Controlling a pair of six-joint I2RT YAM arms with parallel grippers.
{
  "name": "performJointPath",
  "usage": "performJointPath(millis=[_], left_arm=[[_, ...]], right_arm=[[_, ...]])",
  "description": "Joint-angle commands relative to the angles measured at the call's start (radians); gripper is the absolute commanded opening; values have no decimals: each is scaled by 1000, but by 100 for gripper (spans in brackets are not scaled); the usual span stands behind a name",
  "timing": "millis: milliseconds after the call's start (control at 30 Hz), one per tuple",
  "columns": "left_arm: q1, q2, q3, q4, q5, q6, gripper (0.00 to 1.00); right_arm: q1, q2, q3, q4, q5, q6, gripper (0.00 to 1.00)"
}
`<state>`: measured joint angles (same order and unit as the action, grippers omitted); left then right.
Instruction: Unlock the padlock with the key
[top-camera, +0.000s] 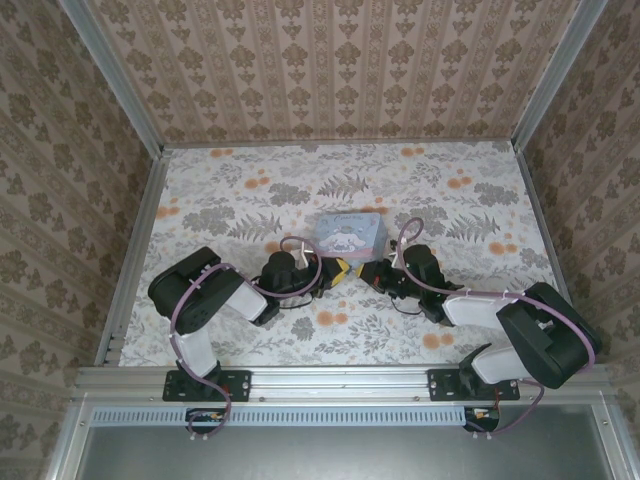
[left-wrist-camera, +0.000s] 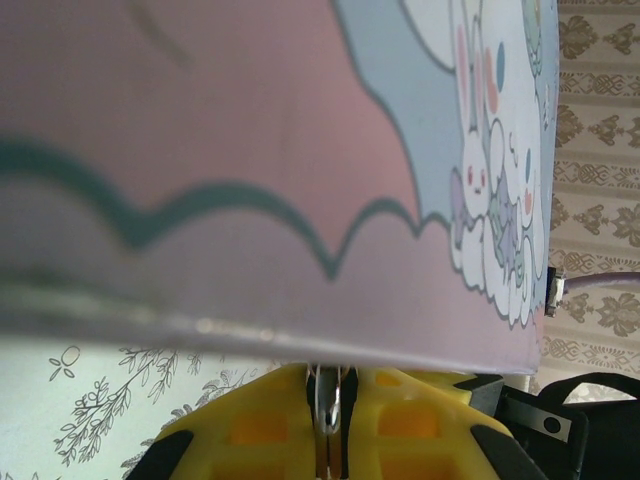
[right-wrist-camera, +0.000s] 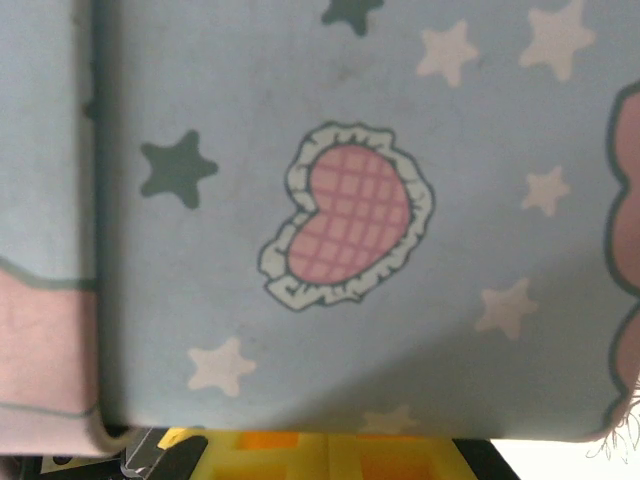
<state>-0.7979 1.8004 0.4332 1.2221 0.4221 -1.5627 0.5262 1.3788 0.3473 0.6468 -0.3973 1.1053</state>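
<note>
Well, the left gripper (left-wrist-camera: 328, 440) is pinching its yellow fingers (left-wrist-camera: 255, 425) almost together on a thin metal piece (left-wrist-camera: 328, 400). I cannot tell whether that is the key or the padlock's shackle. Just beyond it the tin (left-wrist-camera: 300, 150) is standing very close. The right gripper (right-wrist-camera: 325, 455) is hovering right up against the tin's starry side, and it is almost closed. From above, both grippers are facing each other above the surface (top-camera: 250, 190), just in front of the tin. The padlock body is too small to pick out there.
</note>
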Motion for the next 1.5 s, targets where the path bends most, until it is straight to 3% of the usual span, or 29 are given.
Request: performJointPath(millis=[0, 433, 933, 1267, 1467], left_arm=[[-5, 7, 4, 62, 4, 10, 0], [-17, -15, 12, 62, 1, -3, 0], [-31, -69, 48, 63, 49, 1, 0], [-33, -108, 27, 63, 74, 22, 0], [-33, -111, 21, 63, 79, 27, 0]], right_arm=[[-4, 5, 31, 16, -10, -5, 0], [-5, 94, 26, 122, -6, 37, 0], [-47, 283, -19, 515, -92, 307, 0], [-99, 306, -8, 511, -191, 267, 0], [-116, 346, -5, 591, -213, 344, 0]])
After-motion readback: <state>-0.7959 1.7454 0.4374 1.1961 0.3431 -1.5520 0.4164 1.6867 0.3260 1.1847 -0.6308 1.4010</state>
